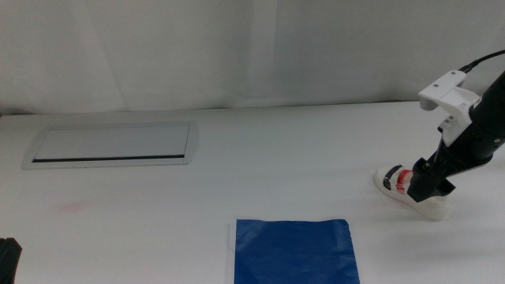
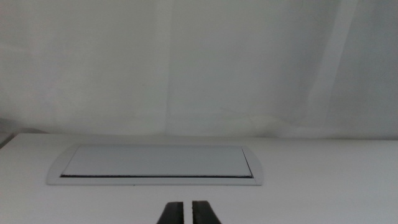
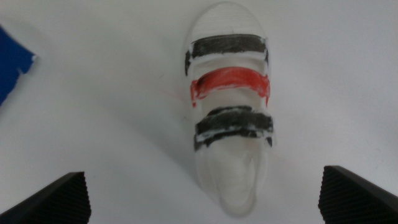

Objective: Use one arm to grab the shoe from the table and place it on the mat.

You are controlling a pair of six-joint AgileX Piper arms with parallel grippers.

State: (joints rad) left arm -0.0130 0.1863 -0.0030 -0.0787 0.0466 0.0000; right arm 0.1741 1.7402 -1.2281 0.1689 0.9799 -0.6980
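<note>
The shoe (image 1: 392, 181), a white sandal with two black straps and a red one, lies on the table (image 1: 260, 166) at the right. The right arm (image 1: 473, 130) comes in from the right, and my right gripper (image 1: 427, 186) is down over the shoe's heel end. In the right wrist view the shoe (image 3: 229, 118) lies between the jaws, which stand wide open on either side without touching it; my right gripper (image 3: 214, 199) holds nothing. The blue mat (image 1: 293, 251) lies at the front middle, to the left of the shoe. My left gripper (image 2: 186, 214) waits shut at the front left.
A grey inset panel (image 1: 110, 144) sits in the table at the back left and shows in the left wrist view (image 2: 155, 164). A corner of the mat (image 3: 11, 65) shows in the right wrist view. A white curtain hangs behind the table.
</note>
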